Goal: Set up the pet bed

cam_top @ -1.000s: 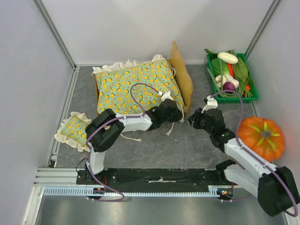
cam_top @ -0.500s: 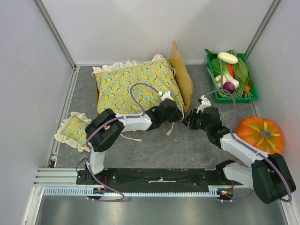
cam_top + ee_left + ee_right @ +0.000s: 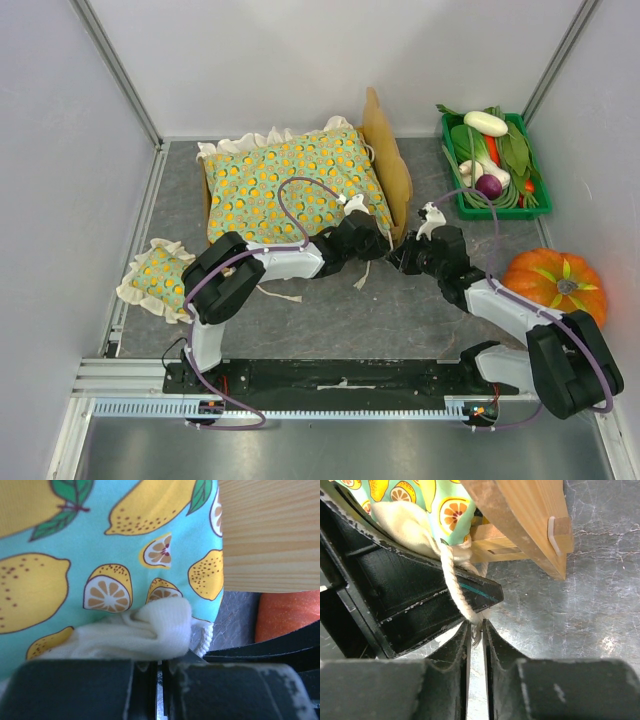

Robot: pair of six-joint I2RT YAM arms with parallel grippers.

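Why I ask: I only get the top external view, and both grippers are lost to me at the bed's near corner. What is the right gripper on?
Observer: Going by the right wrist camera, the right gripper is closed on the frayed end of a cream cord. The cord hangs from the edge of the cushion.
Operator: And the left one, is it on wood or fabric?
Observer: Neither. In the left wrist view, the left gripper pinches a thin cream cord of the cushion. The wood of the pet bed is off to one side.
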